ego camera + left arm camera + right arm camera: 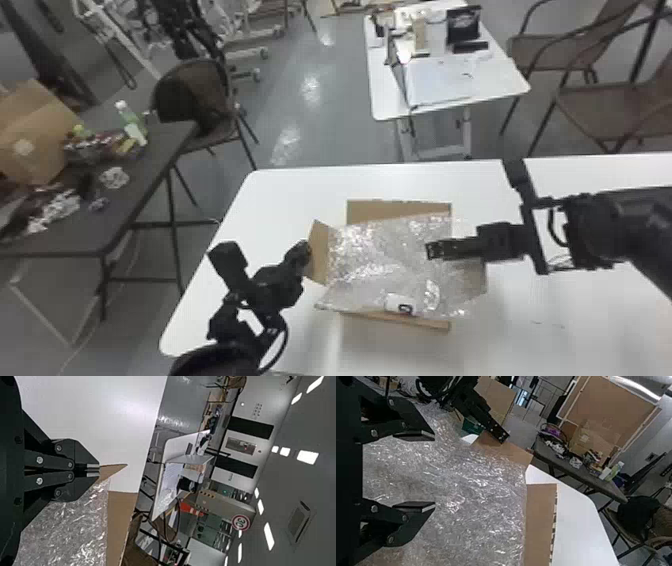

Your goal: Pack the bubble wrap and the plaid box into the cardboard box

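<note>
On the worktop [290,200], the cardboard box [400,212] could be dragged or tipped if its nine o'clock flap [320,252] is tugged by the left hand [99,470], whose fingers are brought together at that flap; whether cardboard is pinched cannot be told. The bubble wrap [370,250] is spread across the box's opening and past its six o'clock edge, so it could be caught outside if flaps are folded, or be sprung back by its own stiffness if pressed too lightly. It could also be snagged by the right hand [434,471], which is poised over it towards three o'clock, partly open and empty. Counted: one worktop beneath the box, one cardboard box, one sheet of bubble wrap, two hands, one white label [397,303].
</note>
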`<state>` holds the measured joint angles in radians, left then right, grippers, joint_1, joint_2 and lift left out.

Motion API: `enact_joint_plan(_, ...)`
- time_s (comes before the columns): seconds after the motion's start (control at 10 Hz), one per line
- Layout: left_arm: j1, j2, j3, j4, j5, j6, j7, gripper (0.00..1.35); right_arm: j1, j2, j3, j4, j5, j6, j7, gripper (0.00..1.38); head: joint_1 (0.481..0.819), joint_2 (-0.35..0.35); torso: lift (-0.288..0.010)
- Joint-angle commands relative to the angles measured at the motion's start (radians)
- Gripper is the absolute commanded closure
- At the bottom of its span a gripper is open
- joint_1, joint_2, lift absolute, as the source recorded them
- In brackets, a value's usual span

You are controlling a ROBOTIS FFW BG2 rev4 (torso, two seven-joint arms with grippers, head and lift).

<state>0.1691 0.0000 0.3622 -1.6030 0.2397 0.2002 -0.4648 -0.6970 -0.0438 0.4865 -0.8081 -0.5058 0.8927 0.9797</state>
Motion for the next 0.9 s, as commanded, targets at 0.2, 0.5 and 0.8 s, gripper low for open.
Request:
enact_joint_plan(0.2,0.017,-0.003,0.018,-0.003,0.009,-0.03,0.003,1.17,0.103,-0.011,-0.203,-0.378,0.194,-0.035,0.004,0.21,0.695,0.35,-0.018)
enact_joint_plan(0.5,0.026,-0.003,0.04,-0.005,0.015,-0.07,0.003,1.17,0.372,-0.036,-0.428,-0.778,0.277,-0.255,-0.248,0.22,0.695,0.348,-0.018)
enact_joint_plan(0.8,0.036,-0.003,0.055,-0.005,0.03,-0.079,0.005,1.17,0.616,-0.036,-0.572,-0.916,0.317,-0.5,-0.384,0.22,0.695,0.247,-0.018)
